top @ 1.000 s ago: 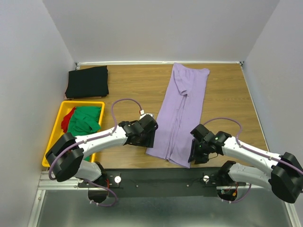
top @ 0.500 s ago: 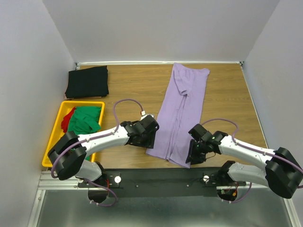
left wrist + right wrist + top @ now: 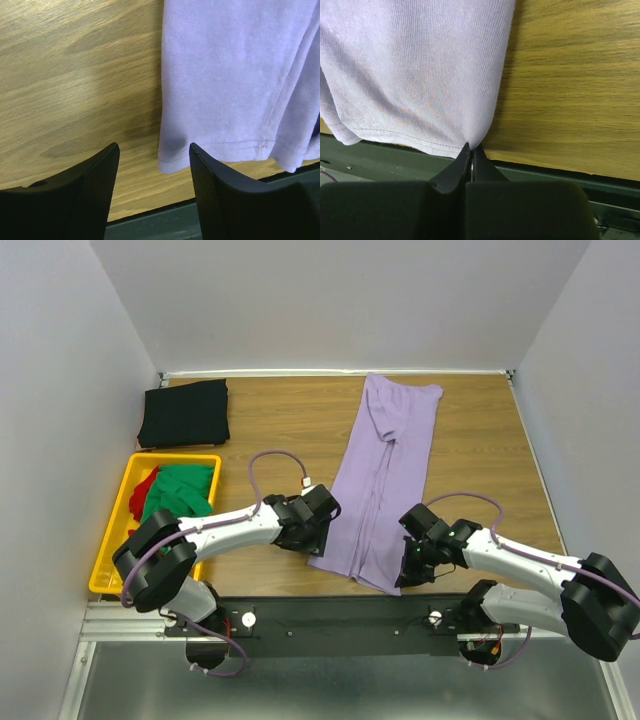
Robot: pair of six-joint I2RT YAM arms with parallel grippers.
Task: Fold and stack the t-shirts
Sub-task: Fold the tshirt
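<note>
The lavender t-shirt [image 3: 385, 470] lies folded into a long strip down the middle of the table, its hem at the near edge. My left gripper [image 3: 314, 538] is open, its jaws either side of the hem's left corner [image 3: 170, 162], not closed on it. My right gripper [image 3: 407, 575] is shut on the hem's right corner [image 3: 470, 140], pinching the cloth at the fingertips. The black t-shirt [image 3: 185, 412] lies folded at the back left. The green t-shirt [image 3: 180, 493] and the red t-shirt [image 3: 145, 487] lie bunched in the yellow crate.
The yellow crate [image 3: 116, 522] stands at the left near edge. White walls close the table at the back and sides. A dark metal rail [image 3: 340, 612] runs along the table's near edge, just below the hem.
My right gripper has shifted slightly left to the hem's right corner and is closed on it. My left gripper has edged right toward the hem's left corner.
</note>
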